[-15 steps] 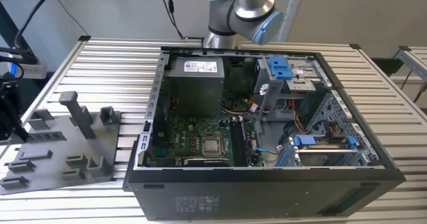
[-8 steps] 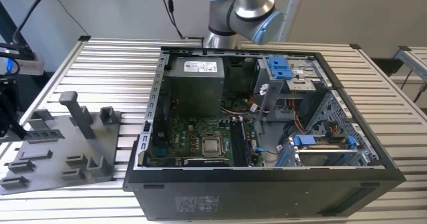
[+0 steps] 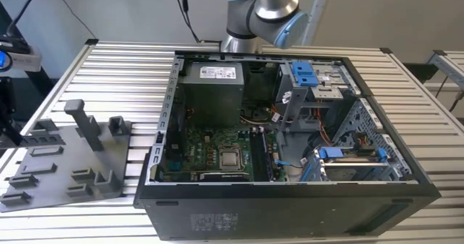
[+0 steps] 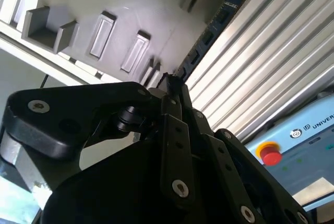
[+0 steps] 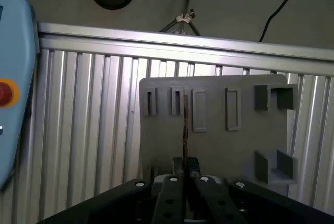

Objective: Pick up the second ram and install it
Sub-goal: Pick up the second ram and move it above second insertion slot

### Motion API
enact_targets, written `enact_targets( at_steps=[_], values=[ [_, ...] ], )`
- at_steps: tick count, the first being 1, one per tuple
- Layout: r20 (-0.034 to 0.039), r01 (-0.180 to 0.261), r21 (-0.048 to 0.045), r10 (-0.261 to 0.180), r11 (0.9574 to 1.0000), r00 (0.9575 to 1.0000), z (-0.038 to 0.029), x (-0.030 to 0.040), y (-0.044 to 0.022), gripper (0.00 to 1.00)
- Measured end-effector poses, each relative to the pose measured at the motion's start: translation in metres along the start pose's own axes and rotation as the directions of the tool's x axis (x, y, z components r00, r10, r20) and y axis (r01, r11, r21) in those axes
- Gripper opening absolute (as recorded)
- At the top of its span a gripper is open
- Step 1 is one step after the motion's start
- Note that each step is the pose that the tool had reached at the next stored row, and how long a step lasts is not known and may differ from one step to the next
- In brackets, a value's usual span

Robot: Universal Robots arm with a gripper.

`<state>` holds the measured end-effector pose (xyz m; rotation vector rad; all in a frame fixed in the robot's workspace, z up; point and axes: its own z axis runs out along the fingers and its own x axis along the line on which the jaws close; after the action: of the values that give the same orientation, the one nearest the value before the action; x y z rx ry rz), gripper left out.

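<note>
The second ram (image 5: 185,130) stands edge-on as a dark slim bar between the fingers (image 5: 193,165) of the gripper (image 5: 185,169). The jaws are narrow and closed on the board's near end. In the second wrist view the second ram (image 4: 209,33) runs out from the gripper (image 4: 172,85) as a blue-green strip with dark chips. It reaches across the grey fixture tray (image 4: 156,4).

In the first wrist view the bar's far end lines up with one of the narrow pockets (image 5: 177,101) of the grey fixture tray (image 5: 214,145). Whether it sits in that pocket or hangs clear of it cannot be determined. More pockets and two open brackets (image 5: 274,164) lie beside it.

In the exterior view the grey fixture tray (image 3: 51,184) lies at 9 o'clock from the open computer case (image 3: 290,211), with an upright post (image 3: 87,124) on it. Inside the case:
- power supply (image 3: 210,89) at 11 o'clock
- processor socket (image 3: 230,158) at 7 to 8 o'clock
- blue clips (image 3: 305,73) at 1 o'clock

The arm (image 3: 264,10) rises at 12 o'clock behind the case.

Everything rests on a ribbed aluminium table (image 3: 130,64). A pale blue pendant (image 5: 15,78) with a red button (image 5: 2,92) lies on it beside the tray. Cables (image 5: 182,18) hang past the table's far edge, before a plain wall.

The memory slots beside the socket are too small to read — occupancy cannot be told.
</note>
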<state>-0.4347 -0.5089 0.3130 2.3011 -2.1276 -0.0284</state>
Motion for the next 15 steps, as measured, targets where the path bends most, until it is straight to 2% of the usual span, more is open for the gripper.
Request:
enact_targets(
  at_steps=[10,15],
  values=[
    [0.0,0.0,-0.0001,0.0,1.0,1.0,-0.0221,-0.0002,0.0004,0.14],
    [0.0,0.0,0.0,0.0,1.0,1.0,-0.0301,-0.0003,0.0005,0.14]
  ],
)
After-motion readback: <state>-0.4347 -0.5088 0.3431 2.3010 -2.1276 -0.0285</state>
